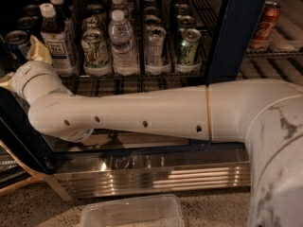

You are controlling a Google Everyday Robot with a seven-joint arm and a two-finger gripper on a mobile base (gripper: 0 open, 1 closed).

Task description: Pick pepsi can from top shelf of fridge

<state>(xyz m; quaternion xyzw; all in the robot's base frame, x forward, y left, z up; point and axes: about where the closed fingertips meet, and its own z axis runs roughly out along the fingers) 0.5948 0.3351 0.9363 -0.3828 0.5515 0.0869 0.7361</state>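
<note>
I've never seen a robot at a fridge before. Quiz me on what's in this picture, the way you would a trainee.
1. True or false: the red can and the water bottle stand on the same side of the dark blue door frame.
2. Where is the gripper? A: far left, by the pepsi can. B: far right, by the red can. C: mid-shelf, by the water bottle.
3. Which bottle stands between the gripper and the nearest green-white can?
Key: 1 false; 2 A; 3 the tea bottle.
</note>
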